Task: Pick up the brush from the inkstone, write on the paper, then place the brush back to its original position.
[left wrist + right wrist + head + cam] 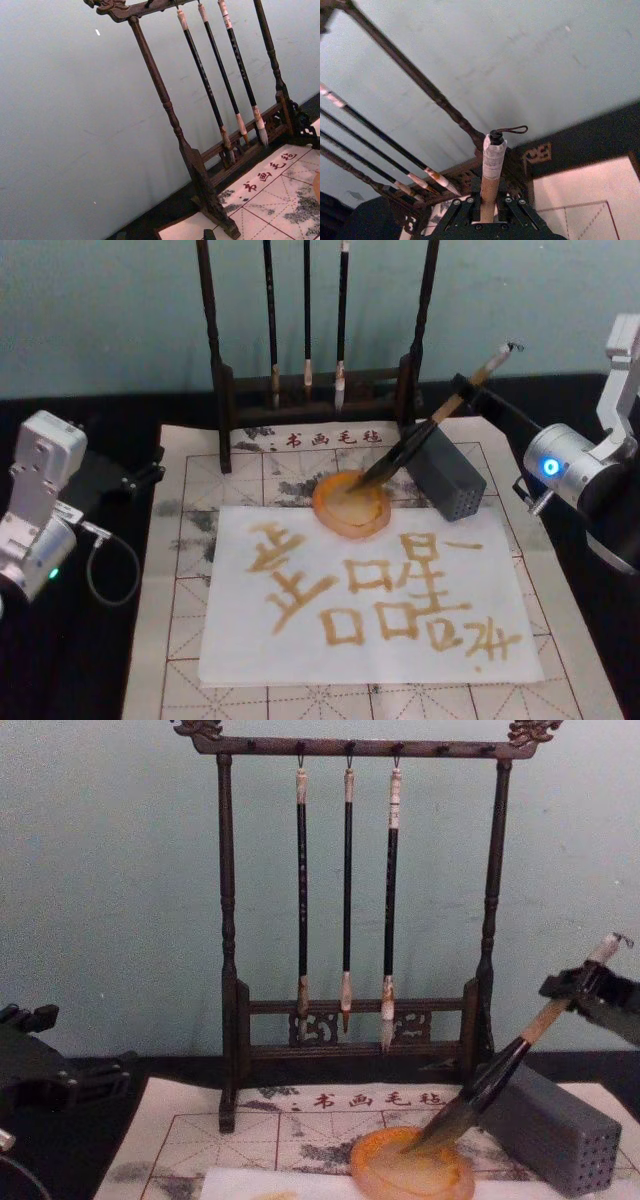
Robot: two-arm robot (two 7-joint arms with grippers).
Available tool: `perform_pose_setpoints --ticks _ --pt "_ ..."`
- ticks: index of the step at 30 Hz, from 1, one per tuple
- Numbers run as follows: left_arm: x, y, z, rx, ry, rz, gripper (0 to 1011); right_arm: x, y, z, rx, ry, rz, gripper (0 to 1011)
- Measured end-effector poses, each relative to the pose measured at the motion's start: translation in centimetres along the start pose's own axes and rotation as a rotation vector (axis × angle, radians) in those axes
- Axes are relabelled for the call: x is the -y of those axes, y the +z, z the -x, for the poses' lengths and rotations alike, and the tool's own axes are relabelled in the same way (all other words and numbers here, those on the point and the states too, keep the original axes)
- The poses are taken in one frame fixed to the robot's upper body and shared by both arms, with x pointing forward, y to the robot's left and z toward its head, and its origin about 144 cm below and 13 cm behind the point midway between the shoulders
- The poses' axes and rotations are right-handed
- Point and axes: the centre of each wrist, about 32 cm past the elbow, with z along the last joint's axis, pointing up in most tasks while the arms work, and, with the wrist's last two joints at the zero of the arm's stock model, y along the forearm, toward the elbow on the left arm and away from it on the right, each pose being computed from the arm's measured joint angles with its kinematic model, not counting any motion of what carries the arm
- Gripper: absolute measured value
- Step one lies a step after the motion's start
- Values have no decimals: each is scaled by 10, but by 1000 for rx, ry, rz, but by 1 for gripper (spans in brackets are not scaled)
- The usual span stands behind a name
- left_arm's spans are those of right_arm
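Brush (420, 435) clenched in right claw (465, 390), high on the tan handle, just below the white end cap. Slanted down and leftward from the claw. Tuft inside the amber inkstone (345, 518), seemingly touching its glossy centre, judging by the chest view. Black lower section close over the grey holed block (450, 478); contact there not determinable.

Paper (300, 650) already covered with amber strokes; pick-up step, brush being lifted from its rest on the inkstone.

For a good set-down later:
- Lower along the handle's own slant, with no sideways drag, so as not to push the dish, which sits on the paper's upper edge.
- Let the tuft settle in the dish and the shaft find support on the rim or the block before loosening the grip; otherwise likely to roll off and smear the sheet.
- Open slowly, then retreat up and back toward the right, clear of the loop on the cap and of the wooden brush rack (215, 360) close behind.

Left claw (130, 478) parked at the left side of the desk (60, 670), well apart from the work; fully open.

Writing: red print on the felt mat (180, 570) just in front of the rack, read as "书画毛毡". Large brushed characters on the paper, box and cross-bar forms, plus a smaller one at the lower right corner; not read with confidence. No brand marks made out.
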Motion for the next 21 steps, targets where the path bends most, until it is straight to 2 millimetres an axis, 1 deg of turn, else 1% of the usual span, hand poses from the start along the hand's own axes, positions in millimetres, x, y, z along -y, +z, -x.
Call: perform_pose_setpoints --ticks 6,21 --pt "0 0 0 0 0 0 1001 9 0 4 89 47 -54 202" --pt "0 0 0 0 0 0 1001 32 0 13 245 156 -131 202"
